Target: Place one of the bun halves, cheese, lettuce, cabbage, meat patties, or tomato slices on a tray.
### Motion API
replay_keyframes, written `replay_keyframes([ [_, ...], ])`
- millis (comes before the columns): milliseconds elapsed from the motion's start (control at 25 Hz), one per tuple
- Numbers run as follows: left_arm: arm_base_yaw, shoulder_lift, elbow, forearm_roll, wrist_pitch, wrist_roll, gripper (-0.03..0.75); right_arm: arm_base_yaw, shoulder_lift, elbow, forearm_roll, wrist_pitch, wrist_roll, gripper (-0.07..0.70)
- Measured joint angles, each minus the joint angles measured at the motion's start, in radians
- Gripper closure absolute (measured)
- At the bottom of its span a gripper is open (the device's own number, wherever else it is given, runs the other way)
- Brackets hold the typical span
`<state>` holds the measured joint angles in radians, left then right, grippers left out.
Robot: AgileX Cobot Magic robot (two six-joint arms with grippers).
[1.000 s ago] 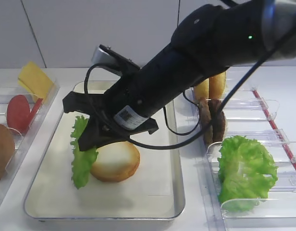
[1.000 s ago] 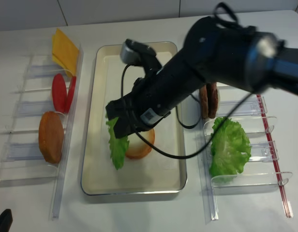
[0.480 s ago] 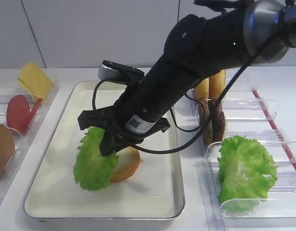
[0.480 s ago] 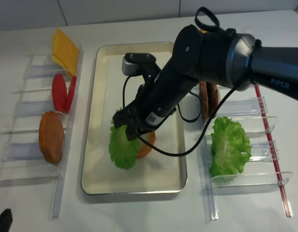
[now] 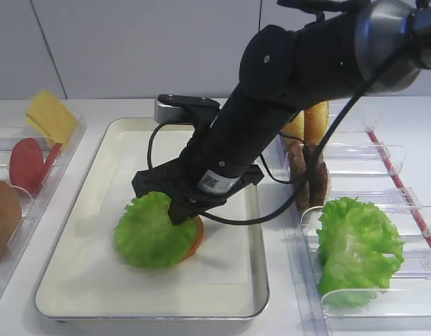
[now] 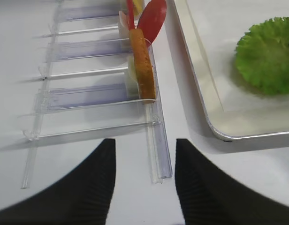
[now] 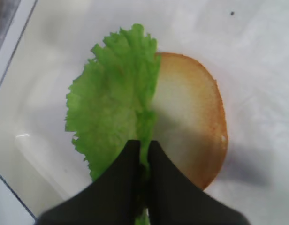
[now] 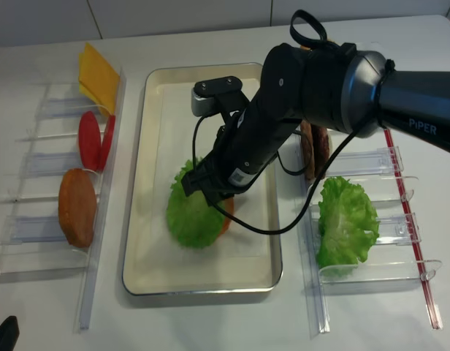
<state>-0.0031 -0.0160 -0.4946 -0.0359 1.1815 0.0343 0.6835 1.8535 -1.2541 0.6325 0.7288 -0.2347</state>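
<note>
I've got the right gripper (image 7: 143, 157) fingers pinching the lettuce (image 5: 151, 231) edge, draping it over the bun half (image 7: 191, 117) at frame centre for stacking.

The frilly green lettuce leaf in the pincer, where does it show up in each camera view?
Exterior high: frilly green lettuce leaf, lower left of centre, draped over the round golden bun half.
Right wrist: left of centre, pinched in the right pincer.
Left wrist: right edge.
Exterior high realsense: centre.
Shared landmark: the cream rectangular tray beneath it.
</note>
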Motion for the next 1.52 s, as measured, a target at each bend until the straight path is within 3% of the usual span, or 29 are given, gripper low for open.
replay_keyframes([
  [440,0.000,0.000,0.000,0.000,0.000,0.000,0.430,-0.008,0.003,0.000,-0.032,-0.008,0.035,0.580],
  [560,0.000,0.000,0.000,0.000,0.000,0.000,0.430,-0.008,0.003,0.000,-0.033,-0.008,0.035,0.550],
  [680,0.000,0.000,0.000,0.000,0.000,0.000,0.430,-0.008,0.003,0.000,-0.035,-0.008,0.038,0.440],
  [880,0.000,0.000,0.000,0.000,0.000,0.000,0.430,-0.008,0.003,0.000,-0.055,-0.010,0.038,0.168],
  [1000,0.000,0.000,0.000,0.000,0.000,0.000,0.430,-0.008,0.001,-0.002,-0.106,-0.003,0.051,0.093],
  [1200,0.000,0.000,0.000,0.000,0.000,0.000,0.430,-0.008,-0.021,-0.072,-0.287,0.099,0.149,0.072],
  [1320,0.000,0.000,0.000,0.000,0.000,0.000,0.430,-0.008,-0.029,-0.139,-0.389,0.214,0.196,0.073],
  [1520,0.000,0.000,0.000,0.000,0.000,0.000,0.430,-0.008,-0.029,-0.221,-0.444,0.423,0.229,0.072],
])
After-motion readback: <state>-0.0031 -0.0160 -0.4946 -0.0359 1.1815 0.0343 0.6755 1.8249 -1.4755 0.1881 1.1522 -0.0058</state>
